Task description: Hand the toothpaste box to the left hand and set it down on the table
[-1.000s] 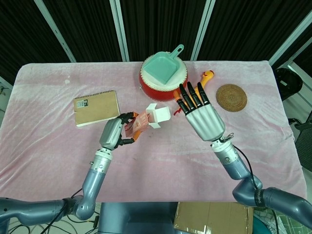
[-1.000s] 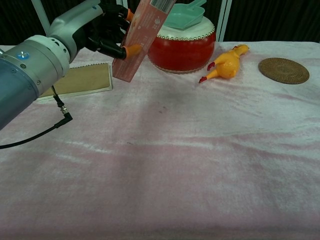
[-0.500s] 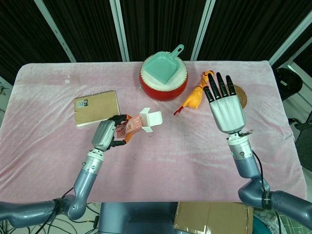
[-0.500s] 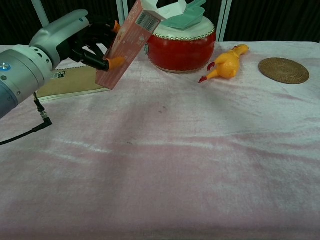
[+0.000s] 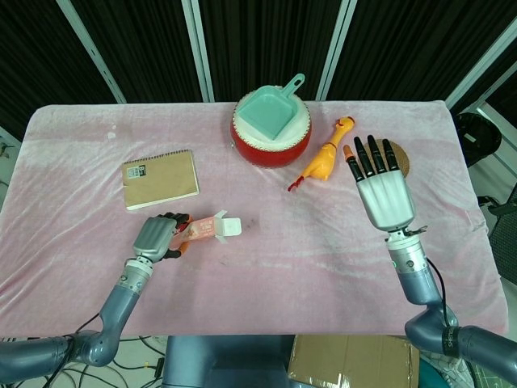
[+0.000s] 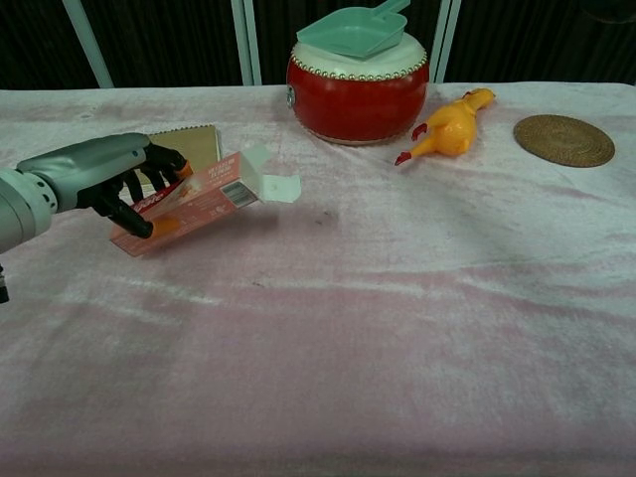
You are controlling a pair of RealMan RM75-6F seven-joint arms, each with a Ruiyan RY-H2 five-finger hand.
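The toothpaste box (image 5: 203, 229) is a pink-orange carton with white end flaps open. In the chest view the toothpaste box (image 6: 189, 203) is nearly flat, just above or on the pink cloth, in front of the notebook. My left hand (image 5: 157, 236) grips its left end; in the chest view my left hand (image 6: 104, 179) has fingers wrapped around the carton. My right hand (image 5: 383, 190) is raised at the right with fingers spread and nothing in it; the chest view does not show it.
A red drum (image 5: 270, 133) carrying a green dustpan (image 5: 273, 111) stands at the back centre. A yellow rubber chicken (image 5: 325, 153) lies to its right, a woven coaster (image 6: 563, 139) beyond. A brown notebook (image 5: 160, 179) lies just behind my left hand.
My left hand has lowered the box from a steep tilt to almost flat at the cloth and drawn back toward me. My right hand has pulled away to the right, still spread.
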